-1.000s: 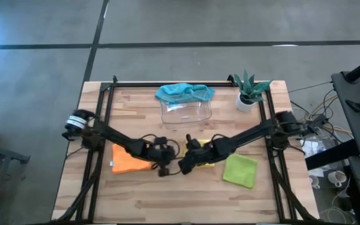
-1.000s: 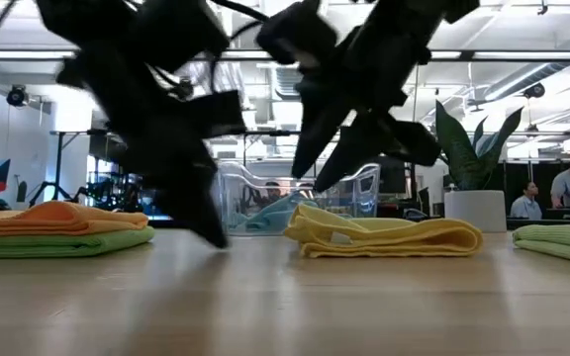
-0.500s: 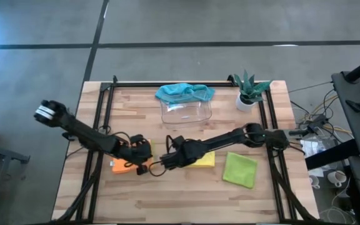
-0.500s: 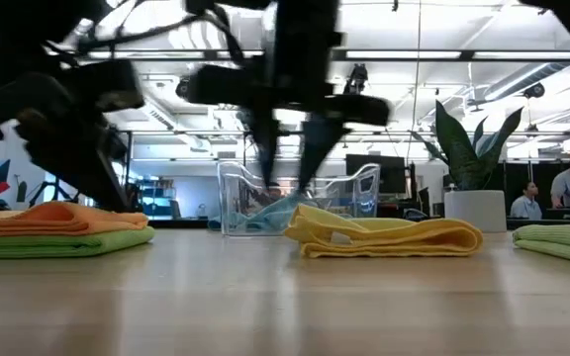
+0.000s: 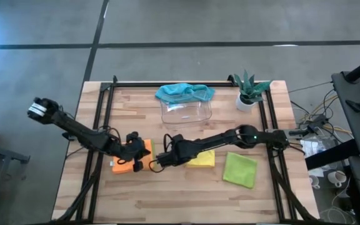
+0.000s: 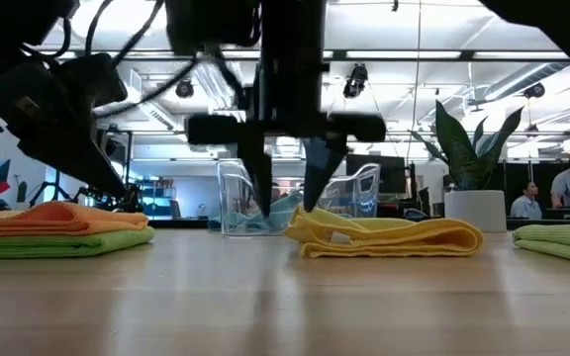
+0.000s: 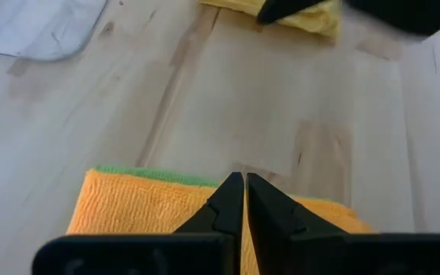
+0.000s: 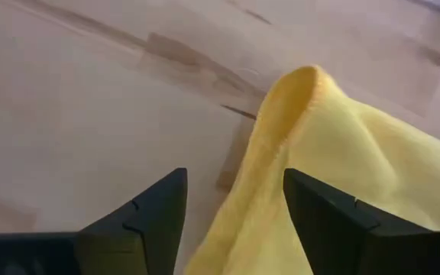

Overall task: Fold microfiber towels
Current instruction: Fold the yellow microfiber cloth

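A folded yellow towel (image 5: 202,159) lies mid-table. My right gripper (image 6: 287,193) hangs open over its left end, pointing down. In the right wrist view the towel's raised edge (image 8: 296,99) lies between and beyond the fingers, untouched. An orange towel (image 5: 122,164) lies folded on a lime green one (image 6: 57,243) at the left. My left gripper (image 7: 244,198) hovers shut just above the orange towel. A second lime green towel (image 5: 239,169) lies flat at the right. A teal towel (image 5: 185,92) hangs over the rim of the clear tray (image 5: 186,111).
A potted plant (image 5: 250,91) stands at the far right corner. Bare wood (image 5: 167,194) runs along the near side of the table. Black frame rails (image 5: 102,125) border the table's left and right sides.
Both grippers have moved toward the table's left edge. My left gripper has drawn back from the middle to above the orange towel, still shut. My right gripper has come lower over the yellow towel's left end, tipped steeply downward and opened wider. The towels have not moved.
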